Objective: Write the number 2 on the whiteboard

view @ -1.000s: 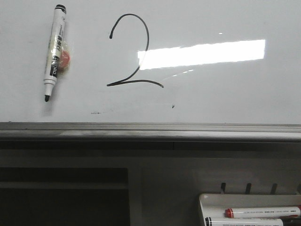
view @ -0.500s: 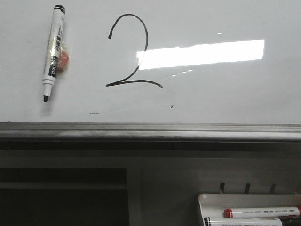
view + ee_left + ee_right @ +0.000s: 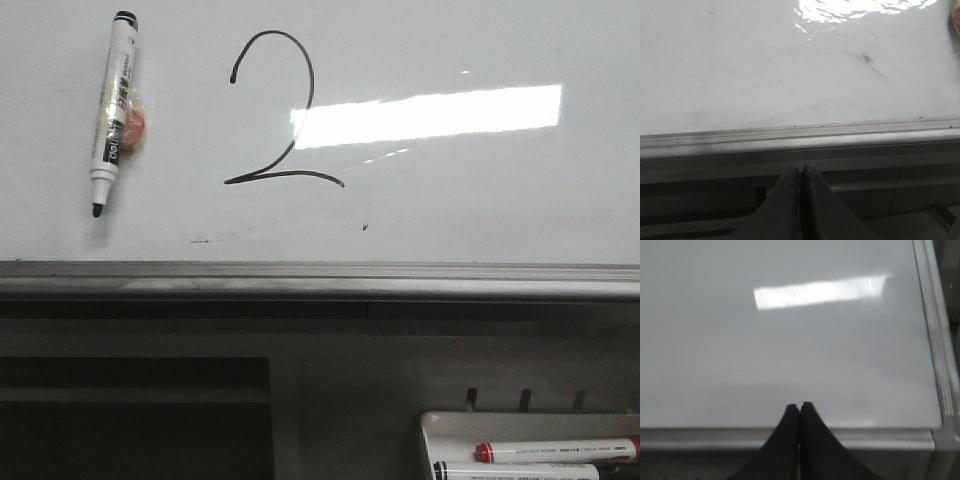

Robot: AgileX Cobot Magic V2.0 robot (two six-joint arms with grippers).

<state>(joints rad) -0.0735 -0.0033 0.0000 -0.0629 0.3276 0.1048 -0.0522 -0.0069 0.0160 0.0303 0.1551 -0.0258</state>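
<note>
A black hand-drawn number 2 [image 3: 280, 110] stands on the whiteboard [image 3: 480, 210] in the front view, left of the bright light reflection. A white marker with a black cap [image 3: 112, 110] lies on the board to the left of the 2, tip towards the grey lower edge, with a small red thing beside it. Neither gripper appears in the front view. My left gripper [image 3: 801, 167] is shut and empty, below the board's grey edge [image 3: 790, 137]. My right gripper [image 3: 800, 406] is shut and empty, over the board's lower edge [image 3: 790, 437].
A white marker tray [image 3: 450, 425] with a red-capped marker [image 3: 555, 451] and a black-ringed one sits below the board at the right. A dark recess [image 3: 130, 420] lies below at the left. Small specks and a smudge [image 3: 869, 62] mark the board.
</note>
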